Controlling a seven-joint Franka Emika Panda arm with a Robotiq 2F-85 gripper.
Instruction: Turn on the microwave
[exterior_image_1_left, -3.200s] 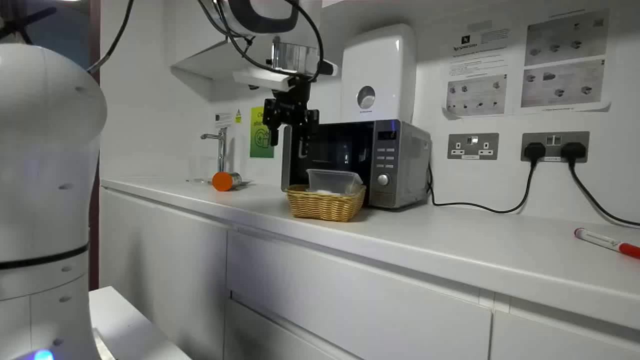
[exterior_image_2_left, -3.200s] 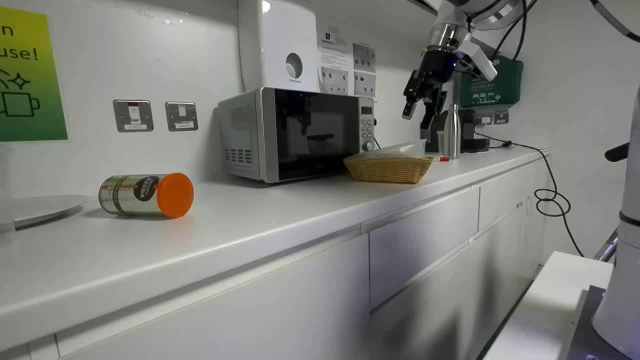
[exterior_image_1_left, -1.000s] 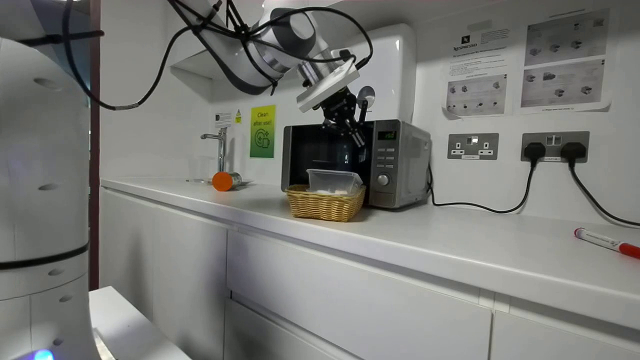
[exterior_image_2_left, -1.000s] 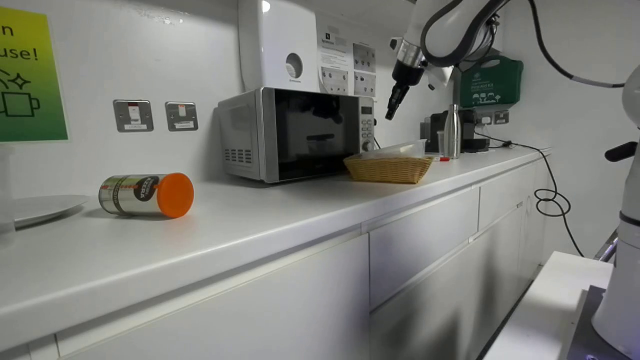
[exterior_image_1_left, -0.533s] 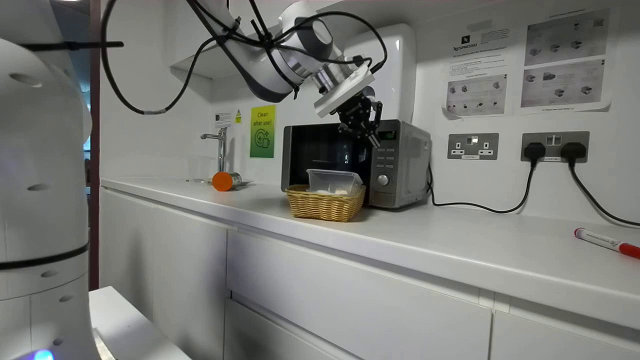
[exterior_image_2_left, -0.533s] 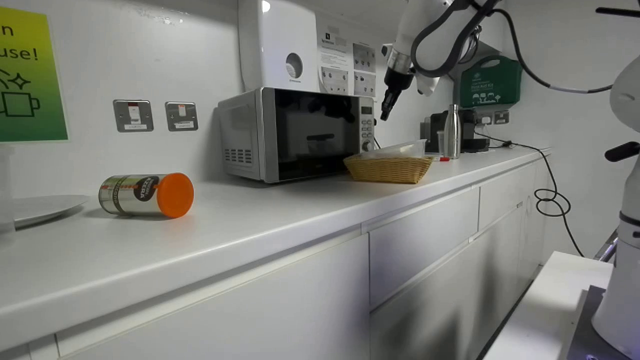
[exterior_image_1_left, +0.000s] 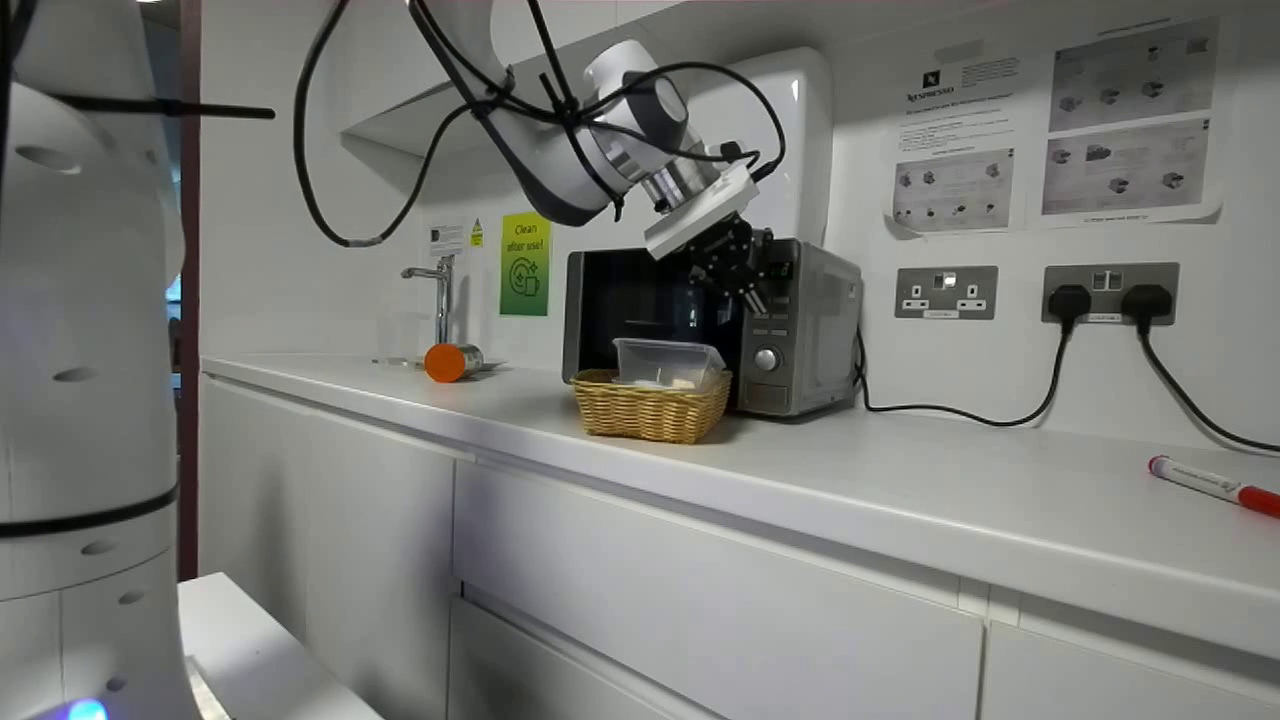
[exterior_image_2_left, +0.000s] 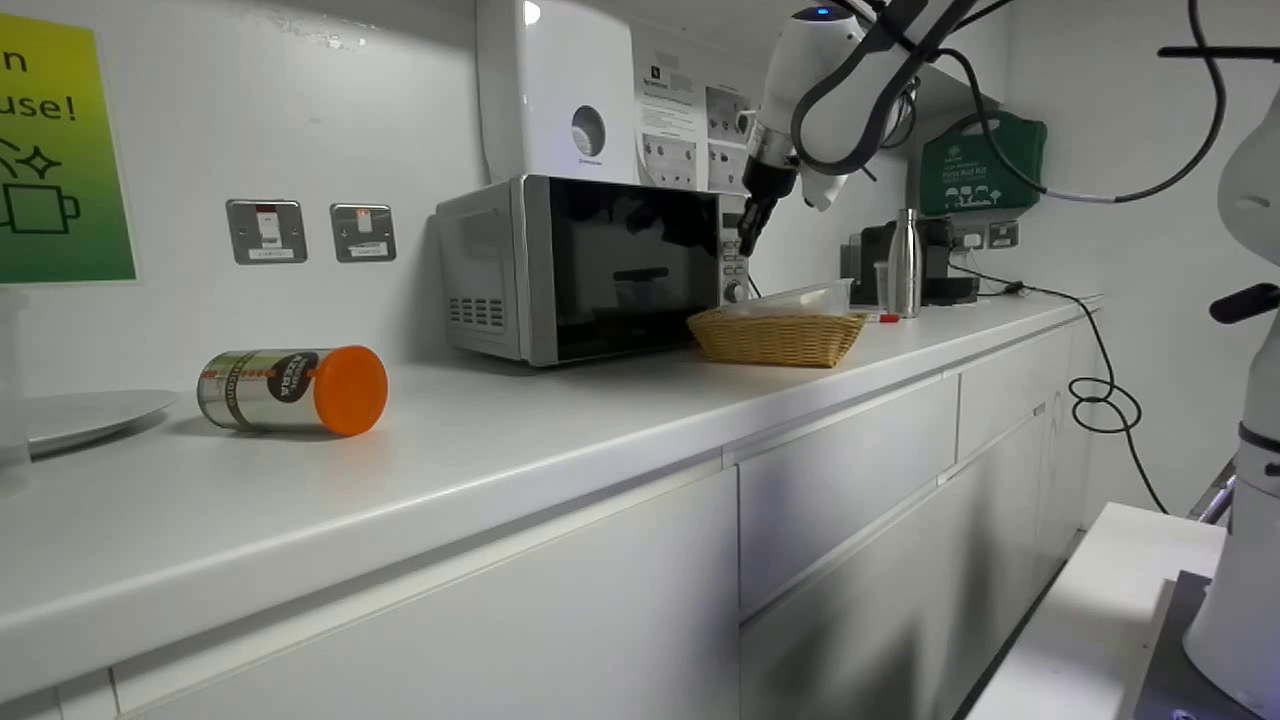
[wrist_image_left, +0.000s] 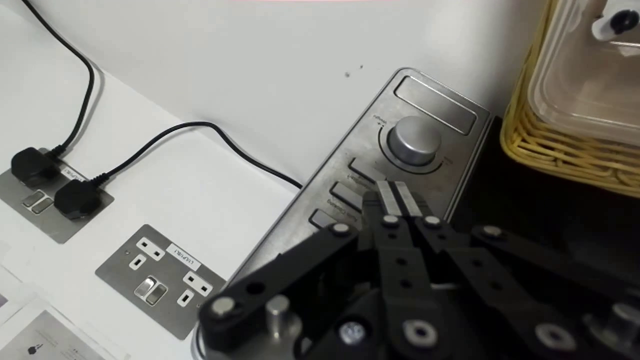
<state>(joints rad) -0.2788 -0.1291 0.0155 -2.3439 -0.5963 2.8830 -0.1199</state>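
A white worktop (exterior_image_1_left: 950, 480) runs along the far wall (exterior_image_1_left: 940, 350), and over it the Panda arm (exterior_image_1_left: 545, 165) extends from the near side, tipped down toward that wall, presumably to meet the control panel (wrist_image_left: 292, 232) at a slant. The silver-grey microwave (exterior_image_2_left: 600, 260) stands on the worktop, back to the wall, control panel at its right end; a black cord (wrist_image_left: 200, 124) leads from behind it to a plug (exterior_image_1_left: 1069, 300) on the right, so power looks at hand. Above hangs a white dispenser (exterior_image_2_left: 555, 90), its small mark unreadable. At the far right, a green case (exterior_image_2_left: 965, 175) reads "First Aid Kit". Right of the microwave a paper notice (exterior_image_1_left: 955, 130) bears "Nespresso"; to the left a poster (exterior_image_1_left: 526, 285) says "Clean after use!", sensibly near the tap (exterior_image_1_left: 443, 310). A wicker basket (exterior_image_2_left: 775, 340), with a clear plastic tub (wrist_image_left: 590, 75) in it, stands just in front of the door (exterior_image_2_left: 640, 290): likely in the way of swinging it, hardly of pressing a button (wrist_image_left: 345, 194). The Robotiq gripper (wrist_image_left: 398, 197) is narrowed, fingertips (wrist_image_left: 388, 197) side by side with nothing held, I judge as a blunt poker; whether it touches the control panel I cannot tell. A coffee tin (exterior_image_2_left: 290, 390) lies on its side at the left, lettered "Azera". Beside the knob (wrist_image_left: 415, 140) stands "Weight", near a button "Auto Cooking".
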